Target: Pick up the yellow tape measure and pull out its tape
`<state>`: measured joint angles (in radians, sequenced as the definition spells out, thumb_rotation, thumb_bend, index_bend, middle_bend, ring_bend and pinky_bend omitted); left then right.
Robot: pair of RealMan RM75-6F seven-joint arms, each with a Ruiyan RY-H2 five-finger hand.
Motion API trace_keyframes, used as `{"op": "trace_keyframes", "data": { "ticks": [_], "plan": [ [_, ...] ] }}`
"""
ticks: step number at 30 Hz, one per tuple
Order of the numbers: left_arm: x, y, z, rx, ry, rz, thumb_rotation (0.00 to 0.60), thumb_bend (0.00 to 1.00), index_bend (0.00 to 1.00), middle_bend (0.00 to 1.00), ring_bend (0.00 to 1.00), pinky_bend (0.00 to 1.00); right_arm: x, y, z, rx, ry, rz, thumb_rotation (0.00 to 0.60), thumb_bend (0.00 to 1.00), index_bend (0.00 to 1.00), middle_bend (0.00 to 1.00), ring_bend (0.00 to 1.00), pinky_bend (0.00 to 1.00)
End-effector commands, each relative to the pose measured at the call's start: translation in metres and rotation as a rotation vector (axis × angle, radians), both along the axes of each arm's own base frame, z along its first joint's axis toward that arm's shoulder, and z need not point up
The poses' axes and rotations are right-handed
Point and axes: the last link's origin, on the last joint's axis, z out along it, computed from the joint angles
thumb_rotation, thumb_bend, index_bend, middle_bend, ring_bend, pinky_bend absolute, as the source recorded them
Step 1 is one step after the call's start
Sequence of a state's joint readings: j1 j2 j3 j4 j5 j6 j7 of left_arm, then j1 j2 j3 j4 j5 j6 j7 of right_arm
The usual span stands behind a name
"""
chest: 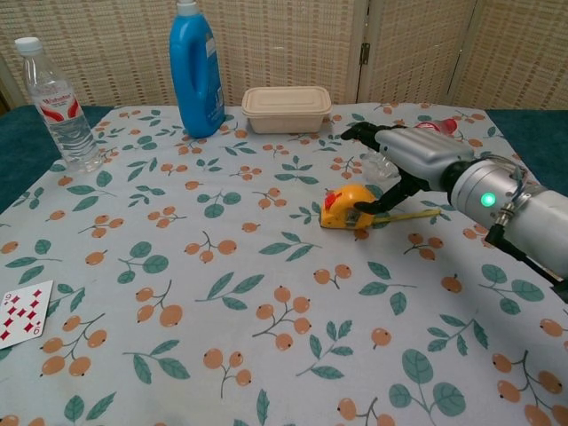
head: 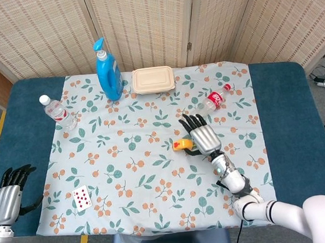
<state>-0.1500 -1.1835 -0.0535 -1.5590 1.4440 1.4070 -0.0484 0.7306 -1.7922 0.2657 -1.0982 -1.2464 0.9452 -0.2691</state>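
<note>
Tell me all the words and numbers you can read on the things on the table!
None can be read for sure.
Lying bottle: red label, white script blurred.
Water bottle: red and white label, too small.
Playing card: red diamonds, corner number unclear.
Tape measure: no readable print.
Blue bottle: label unreadable.

Right of centre: right hand is open at yellow tape measure, short tape showing. Blue bottle and beige box at top; playing card lower left.
</note>
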Motion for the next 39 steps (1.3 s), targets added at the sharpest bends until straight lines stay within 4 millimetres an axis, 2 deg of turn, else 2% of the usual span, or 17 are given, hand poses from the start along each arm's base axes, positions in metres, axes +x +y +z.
{"op": "trace_keyframes", "data": {
  "ticks": [1,9,13,16,21,33,39],
  "plan": [
    [0.000,0.000,0.000,-0.001,0.001,0.002,0.600,0.30,0.21,0.16,0.15,0.00,0.002,-0.013,0.001,-0.017,0.016,-0.022,0.449,0.32,0.00,0.00,0.00,0.00],
    [-0.002,-0.001,-0.001,-0.005,0.004,0.011,0.600,0.30,0.21,0.16,0.15,0.00,0.000,-0.028,0.010,-0.061,0.049,-0.054,0.449,0.32,0.00,0.00,0.00,0.00],
    [-0.003,-0.002,0.001,0.000,0.001,0.014,0.600,0.30,0.21,0.16,0.15,0.00,0.001,-0.020,0.019,-0.044,-0.006,-0.049,0.449,0.32,0.00,0.00,0.00,0.00],
    [-0.003,-0.003,0.000,-0.003,-0.001,0.015,0.600,0.30,0.21,0.16,0.15,0.00,0.001,-0.011,0.021,-0.002,-0.009,-0.041,0.449,0.32,0.00,0.05,0.04,0.00],
    [0.001,-0.002,-0.002,-0.013,-0.004,0.006,0.600,0.30,0.21,0.16,0.15,0.00,0.003,-0.004,0.013,0.067,0.072,-0.042,0.451,0.31,0.00,0.13,0.08,0.00],
    [-0.001,-0.004,-0.001,-0.012,0.004,0.018,0.600,0.30,0.21,0.16,0.15,0.00,0.025,-0.022,-0.009,0.106,0.227,-0.085,0.447,0.32,0.07,0.18,0.08,0.00],
    [-0.003,-0.004,0.000,-0.007,0.005,0.025,0.600,0.30,0.21,0.16,0.15,0.00,0.035,-0.024,-0.021,0.120,0.271,-0.076,0.449,0.32,0.10,0.21,0.07,0.00]
  ]
}}
